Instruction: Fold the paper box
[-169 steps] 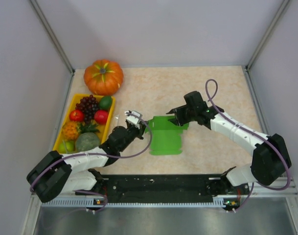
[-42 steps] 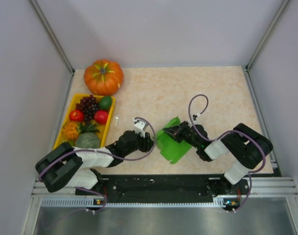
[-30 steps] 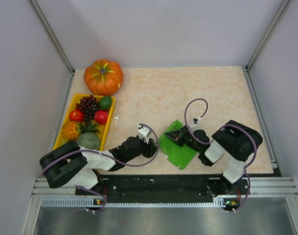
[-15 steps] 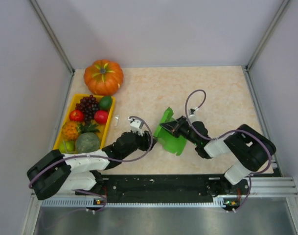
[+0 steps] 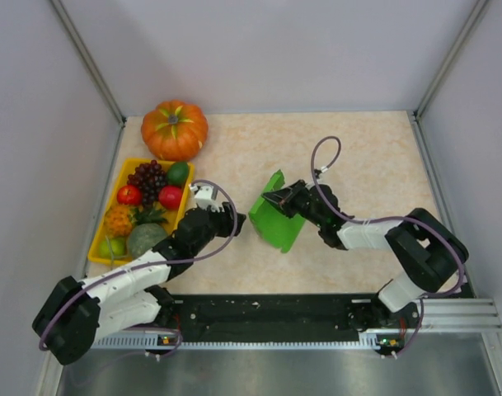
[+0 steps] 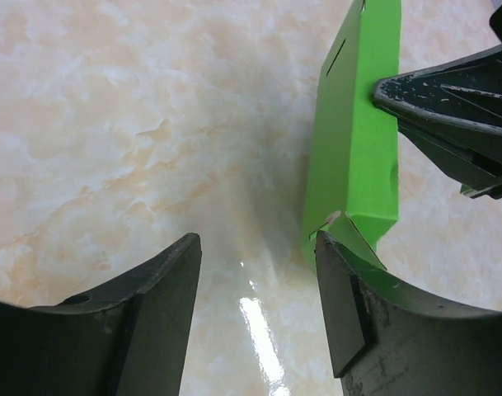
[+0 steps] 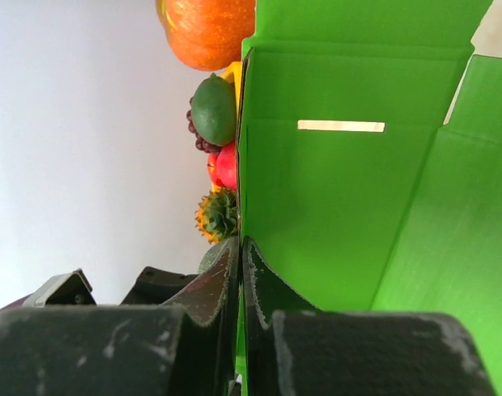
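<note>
The paper box [image 5: 274, 223], a bright green card sheet with creases and a slot, stands tilted on edge near the table's middle. My right gripper [image 5: 281, 200] is shut on its upper edge; in the right wrist view the jaws [image 7: 241, 245] pinch the thin card [image 7: 341, 206]. My left gripper [image 5: 235, 221] is open just left of the box, with only bare table between its jaws [image 6: 257, 243]. In the left wrist view the box's lower corner [image 6: 354, 165] lies just beyond the right fingertip [image 6: 341, 272], partly hidden behind it.
An orange pumpkin [image 5: 175, 129] sits at the back left. A yellow tray [image 5: 104, 219] with several fruits lies along the left side, close behind the left arm. White walls enclose the table on three sides.
The right gripper has carried the box away from the near edge and tipped it up on edge. The left gripper has opened wider and drawn back to the left.
</note>
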`<action>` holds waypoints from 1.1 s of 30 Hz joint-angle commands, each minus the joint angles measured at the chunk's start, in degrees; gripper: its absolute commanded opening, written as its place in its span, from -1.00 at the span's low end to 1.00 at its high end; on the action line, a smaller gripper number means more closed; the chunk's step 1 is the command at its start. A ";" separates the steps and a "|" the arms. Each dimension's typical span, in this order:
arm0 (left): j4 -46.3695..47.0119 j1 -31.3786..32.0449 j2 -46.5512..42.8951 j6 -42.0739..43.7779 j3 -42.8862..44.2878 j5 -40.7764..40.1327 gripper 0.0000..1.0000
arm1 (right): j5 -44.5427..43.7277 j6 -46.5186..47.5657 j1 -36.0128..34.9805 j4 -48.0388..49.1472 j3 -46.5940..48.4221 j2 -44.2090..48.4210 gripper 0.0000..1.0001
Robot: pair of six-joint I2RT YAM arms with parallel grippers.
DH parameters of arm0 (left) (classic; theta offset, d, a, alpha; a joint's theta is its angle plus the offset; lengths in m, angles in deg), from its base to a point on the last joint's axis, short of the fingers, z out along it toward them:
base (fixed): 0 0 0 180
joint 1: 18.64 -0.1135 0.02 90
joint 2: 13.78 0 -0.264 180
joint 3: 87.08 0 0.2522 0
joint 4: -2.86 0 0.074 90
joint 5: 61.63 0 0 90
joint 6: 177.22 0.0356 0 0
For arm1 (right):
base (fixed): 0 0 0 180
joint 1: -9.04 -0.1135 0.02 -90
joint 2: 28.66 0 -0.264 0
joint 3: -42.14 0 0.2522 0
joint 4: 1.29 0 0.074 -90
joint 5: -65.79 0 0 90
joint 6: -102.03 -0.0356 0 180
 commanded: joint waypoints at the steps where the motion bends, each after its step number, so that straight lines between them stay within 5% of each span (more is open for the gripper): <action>1: 2.85 -2.39 -2.23 -0.21 -1.17 4.72 0.27 | -1.29 1.84 -0.79 1.58 4.40 -3.09 -1.00; 10: 2.15 -11.09 3.56 -4.17 6.37 22.29 0.53 | 0.47 6.41 -0.70 7.99 1.07 -5.82 -1.00; 19: 11.71 -10.83 19.56 -4.16 11.75 36.27 0.05 | 3.37 5.63 0.35 17.90 -4.81 -9.15 -0.97; 28: 7.78 -5.82 25.28 -0.04 14.38 32.07 -0.03 | 4.34 4.66 1.41 20.83 -8.16 -8.90 -0.94; 33: -0.98 -0.03 20.98 5.66 16.13 18.73 0.19 | 3.64 2.55 1.58 6.98 -5.45 -4.95 -0.96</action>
